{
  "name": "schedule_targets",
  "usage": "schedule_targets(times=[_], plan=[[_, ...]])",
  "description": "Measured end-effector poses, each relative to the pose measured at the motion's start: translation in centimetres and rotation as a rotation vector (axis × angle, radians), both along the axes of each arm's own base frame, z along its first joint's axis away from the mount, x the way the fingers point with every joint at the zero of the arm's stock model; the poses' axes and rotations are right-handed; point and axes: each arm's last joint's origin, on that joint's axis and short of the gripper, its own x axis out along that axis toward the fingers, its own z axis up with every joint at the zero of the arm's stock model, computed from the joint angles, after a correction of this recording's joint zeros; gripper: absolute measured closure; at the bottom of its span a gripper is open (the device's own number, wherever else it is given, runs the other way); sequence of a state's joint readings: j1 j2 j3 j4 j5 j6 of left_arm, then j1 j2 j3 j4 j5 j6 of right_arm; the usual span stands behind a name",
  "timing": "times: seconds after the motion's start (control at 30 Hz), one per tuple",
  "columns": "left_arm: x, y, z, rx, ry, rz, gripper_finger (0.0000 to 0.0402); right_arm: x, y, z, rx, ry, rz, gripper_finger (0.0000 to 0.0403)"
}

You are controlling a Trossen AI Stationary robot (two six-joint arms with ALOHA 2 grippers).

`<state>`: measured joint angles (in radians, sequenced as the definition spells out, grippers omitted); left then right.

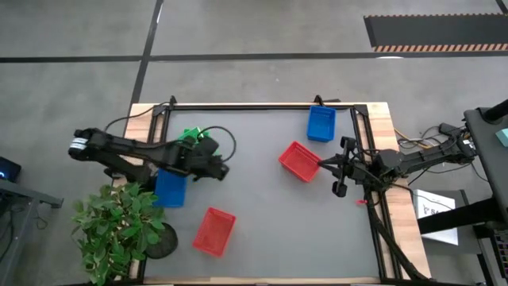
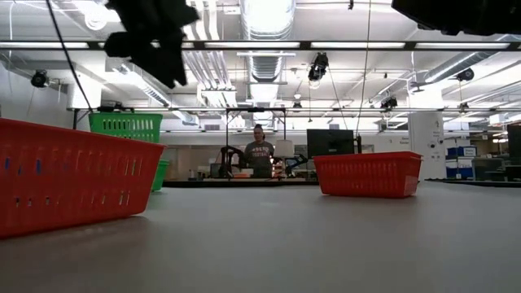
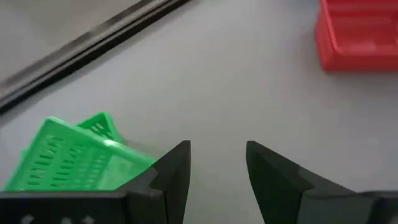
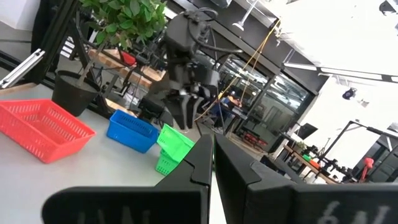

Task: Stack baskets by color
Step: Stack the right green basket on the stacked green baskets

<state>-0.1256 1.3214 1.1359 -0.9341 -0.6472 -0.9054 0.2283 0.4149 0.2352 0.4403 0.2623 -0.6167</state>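
Two green baskets [image 1: 190, 137] stand at the table's far left, the upper one [image 4: 175, 140] tilted in the lower one [image 3: 68, 158]. My left gripper [image 3: 217, 167] hangs open just above and beside them, with nothing between its fingers [image 4: 186, 107]. A blue basket [image 1: 170, 189] lies under the left arm, and another blue one [image 1: 321, 123] is at the far right. One red basket [image 1: 214, 231] sits near the front, another [image 1: 299, 161] right of centre. My right gripper [image 1: 327, 164] waits shut beside that red basket, raised off the table.
A potted plant [image 1: 119, 226] stands at the table's near left corner. A black frame [image 1: 262, 106] runs along the far edge. A person [image 2: 259, 155] stands in the room beyond the table. Bare grey tabletop [image 1: 262, 206] lies between the baskets.
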Motion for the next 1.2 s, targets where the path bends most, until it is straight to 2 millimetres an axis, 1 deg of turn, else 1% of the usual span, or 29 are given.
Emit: schedule_targets(times=[0.07, 0.17, 0.33, 0.4, 0.57, 0.67, 0.73, 0.83, 1.07, 1.2], plan=[[1.3, 0.5, -0.2, -0.018, 0.001, 0.07, 0.0263, 0.0, 0.0, 0.0, -0.003, 0.002, -0.001, 0.0394], [2.5, 1.5, -0.8, -0.023, 0.096, 0.152, 0.0263, 0.0, 0.0, -0.1, -0.007, 0.01, -0.001, 0.0394], [2.4, 3.2, -1.6, -0.023, 0.288, 0.317, 0.0263, 0.1, 0.0, -0.2, -0.009, 0.019, -0.001, 0.0394], [2.6, 3.8, -2.1, -0.024, 0.318, 0.358, 0.0263, 0.1, 0.0, -0.2, -0.009, 0.02, -0.001, 0.0394], [2.7, 5.2, -2.6, -0.089, 0.319, 0.427, 0.0263, 0.1, 0.0, -0.3, -0.02, 0.034, -0.003, 0.0394], [2.8, 5.7, -2.8, -0.1, 0.28, 0.488, 0.0263, 0.1, 0.0, -0.4, -0.028, 0.045, -0.006, 0.0394], [2.5, 6.1, -3.1, -0.103, 0.286, 0.522, 0.0263, 0.1, 0.0, -0.5, -0.035, 0.047, -0.008, 0.0394], [2.6, 6.7, -3.5, -0.101, 0.295, 0.545, 0.0263, 0.1, 0.0, -0.4, -0.036, 0.046, -0.008, 0.0394], [2.0, 7.8, -5.1, -0.095, 0.311, 0.589, 0.0263, 0.2, 0.0, -0.5, -0.04, 0.048, -0.01, 0.0394], [2.1, 7.9, -5.6, -0.093, 0.324, 0.591, 0.0279, 0.1, 0.0, -0.5, -0.039, 0.049, -0.016, 0.0394]])
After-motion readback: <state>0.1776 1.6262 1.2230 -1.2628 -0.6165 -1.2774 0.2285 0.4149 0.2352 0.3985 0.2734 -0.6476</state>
